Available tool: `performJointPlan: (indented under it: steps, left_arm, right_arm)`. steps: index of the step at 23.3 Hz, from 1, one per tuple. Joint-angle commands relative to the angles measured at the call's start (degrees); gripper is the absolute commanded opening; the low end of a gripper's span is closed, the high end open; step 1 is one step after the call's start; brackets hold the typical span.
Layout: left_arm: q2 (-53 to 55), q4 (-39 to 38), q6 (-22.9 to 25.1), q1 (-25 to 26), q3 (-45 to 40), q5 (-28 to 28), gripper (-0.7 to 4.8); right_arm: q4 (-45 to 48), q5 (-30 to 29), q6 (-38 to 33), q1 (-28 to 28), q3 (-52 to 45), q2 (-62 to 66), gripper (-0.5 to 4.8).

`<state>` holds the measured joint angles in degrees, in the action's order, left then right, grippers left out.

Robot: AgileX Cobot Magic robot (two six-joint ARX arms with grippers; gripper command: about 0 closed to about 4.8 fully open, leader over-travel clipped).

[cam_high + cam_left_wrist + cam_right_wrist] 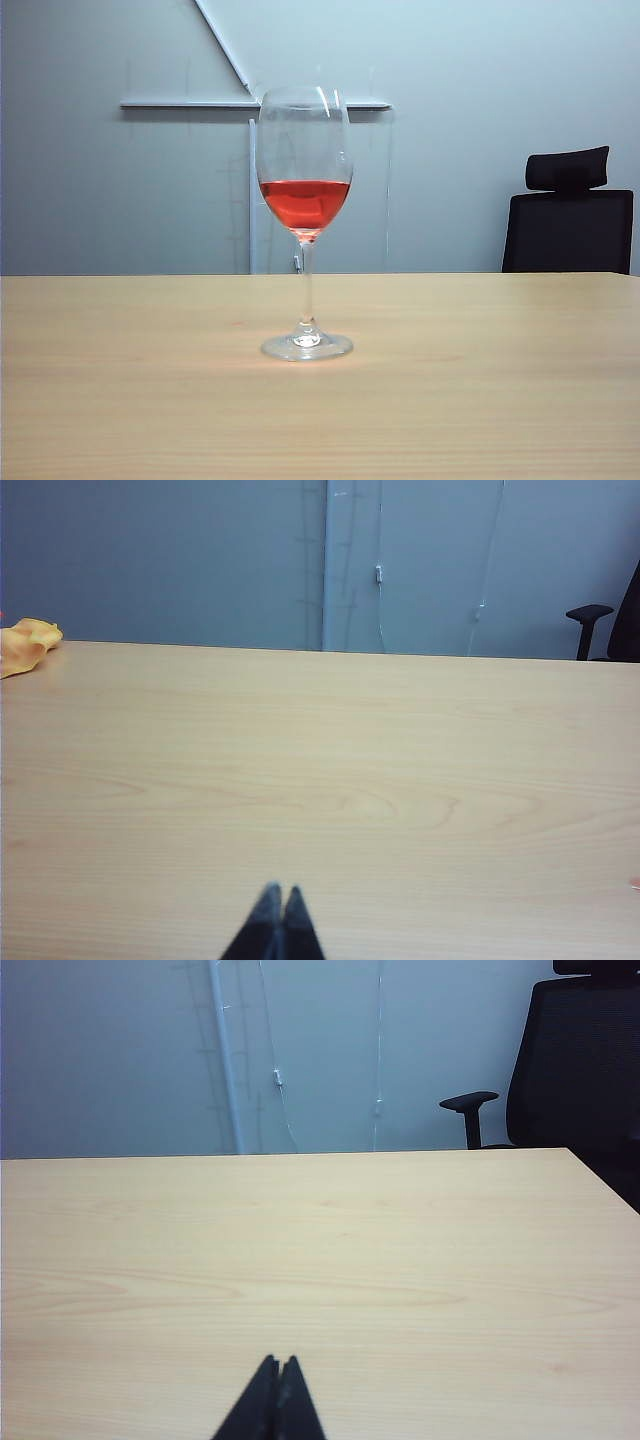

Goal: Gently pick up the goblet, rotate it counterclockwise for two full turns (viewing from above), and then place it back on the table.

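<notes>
Tall clear goblet (305,220) with red liquid upright mid pale tan wood table (500,400), untouched, left gripper (277,892) black fingertips pressed together, empty, above bare tabletop, right gripper (278,1362) likewise closed, empty

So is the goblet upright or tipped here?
Upright: the goblet stands on its foot on the table, stem vertical, liquid level.

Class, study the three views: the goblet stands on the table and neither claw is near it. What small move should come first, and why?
Probably open one claw, say the right claw, and ease it toward the goblet. Both it and the left claw are shut over bare table, and the goblet, upright with red liquid, shows in neither wrist view, so nothing is held yet.
</notes>
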<state>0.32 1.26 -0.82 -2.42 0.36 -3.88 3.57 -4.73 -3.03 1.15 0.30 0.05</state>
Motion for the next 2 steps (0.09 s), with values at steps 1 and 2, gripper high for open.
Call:
performJointPlan:
  steps: [1, 2]
  left_arm:
    - [0.02, 0.52, 0.37, -0.07, 0.15, 0.07, -0.05]
    - [0.02, 0.52, 0.37, -0.07, 0.15, 0.07, -0.05]
  right_arm:
    - [1.27, 0.11, 0.09, -0.09, -0.24, -0.09, -0.07]
    - [1.27, 0.11, 0.09, -0.09, -0.24, -0.09, -0.07]
